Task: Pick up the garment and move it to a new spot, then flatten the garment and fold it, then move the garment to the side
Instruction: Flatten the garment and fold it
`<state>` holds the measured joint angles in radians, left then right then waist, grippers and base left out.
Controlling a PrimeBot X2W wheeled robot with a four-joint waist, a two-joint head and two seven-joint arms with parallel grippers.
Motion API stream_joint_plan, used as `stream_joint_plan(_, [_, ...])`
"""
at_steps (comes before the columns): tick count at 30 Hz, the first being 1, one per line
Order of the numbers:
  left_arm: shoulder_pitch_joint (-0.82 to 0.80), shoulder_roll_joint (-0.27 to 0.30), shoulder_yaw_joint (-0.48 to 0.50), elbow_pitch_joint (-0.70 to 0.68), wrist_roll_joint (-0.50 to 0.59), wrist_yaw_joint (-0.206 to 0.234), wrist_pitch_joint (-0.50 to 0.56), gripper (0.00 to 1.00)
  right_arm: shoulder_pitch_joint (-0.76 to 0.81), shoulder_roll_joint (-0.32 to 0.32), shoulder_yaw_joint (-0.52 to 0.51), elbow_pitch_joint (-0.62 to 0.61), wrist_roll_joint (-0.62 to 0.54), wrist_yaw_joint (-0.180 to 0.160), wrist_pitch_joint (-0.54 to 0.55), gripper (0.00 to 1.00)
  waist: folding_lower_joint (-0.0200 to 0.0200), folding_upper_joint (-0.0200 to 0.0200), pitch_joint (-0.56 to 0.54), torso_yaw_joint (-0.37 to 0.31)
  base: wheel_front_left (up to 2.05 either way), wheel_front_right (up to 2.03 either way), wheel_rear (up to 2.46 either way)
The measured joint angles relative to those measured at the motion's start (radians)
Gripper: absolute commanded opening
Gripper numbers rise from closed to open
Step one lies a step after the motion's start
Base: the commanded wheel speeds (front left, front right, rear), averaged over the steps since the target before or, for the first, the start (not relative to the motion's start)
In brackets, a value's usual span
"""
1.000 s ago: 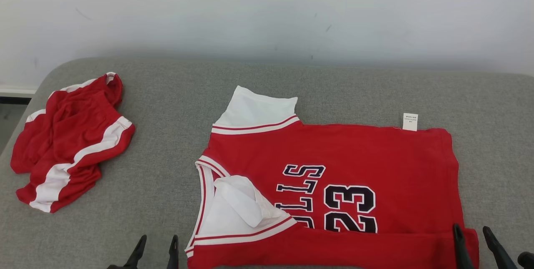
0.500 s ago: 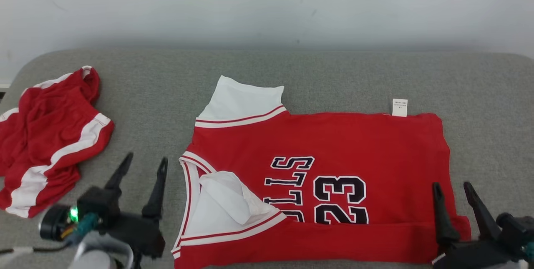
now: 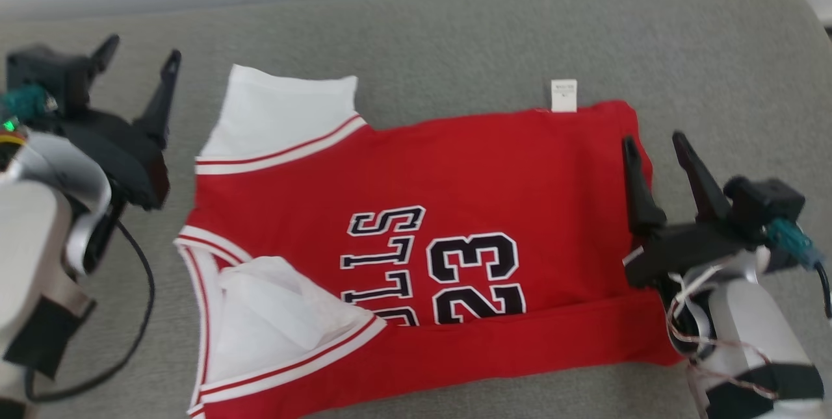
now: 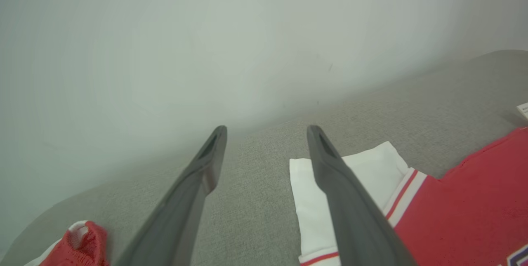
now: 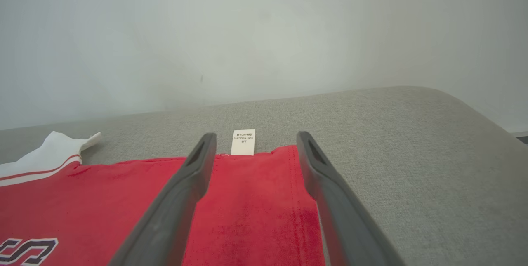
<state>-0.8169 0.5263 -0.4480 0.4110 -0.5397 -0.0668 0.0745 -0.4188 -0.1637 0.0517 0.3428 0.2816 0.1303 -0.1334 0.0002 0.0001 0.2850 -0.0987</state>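
The garment (image 3: 416,243) is a red jersey with white sleeves and dark "23" lettering, spread on the grey padded surface (image 3: 455,36) with its near edge folded up over the front as a strip. My left gripper (image 3: 142,52) hangs open just left of the far white sleeve (image 3: 279,114), holding nothing. In the left wrist view that gripper (image 4: 267,128) points over bare padding, its right finger crossing the sleeve (image 4: 371,175). My right gripper (image 3: 653,141) is open above the jersey's right-hand hem; in its wrist view it (image 5: 256,135) frames the red cloth (image 5: 255,204) and the white label (image 5: 243,142).
A second red piece with white trim (image 4: 88,243) lies crumpled at the lower left of the left wrist view. A pale wall (image 5: 264,31) rises right behind the padding. The padding's rounded corner (image 3: 780,3) lies to the right. A black cable (image 3: 140,289) loops beside my left arm.
The head camera has tilted down, so the whole picture shifted and the crumpled red piece left it. Both arms have reached forward along the jersey's two ends. Both grippers stay open.
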Motion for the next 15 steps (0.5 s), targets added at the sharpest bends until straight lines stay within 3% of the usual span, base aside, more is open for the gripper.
stream_joint_plan(7, [-0.155, 0.006, -0.030, 0.158, -0.003, -0.039, 0.058, 1.00, -0.146, -0.001, 0.063, 0.099, 0.017, 0.000, -0.040, 1.00, 0.0001, 0.0000, 0.084, -0.083, 0.00, 0.00, 0.00])
stream_joint_plan(15, [-0.211, -0.002, -0.054, 0.334, -0.022, -0.049, 0.102, 1.00, -0.198, -0.006, 0.113, 0.159, 0.039, 0.000, -0.084, 1.00, 0.0000, 0.0001, 0.137, -0.160, 0.00, 0.00, 0.00])
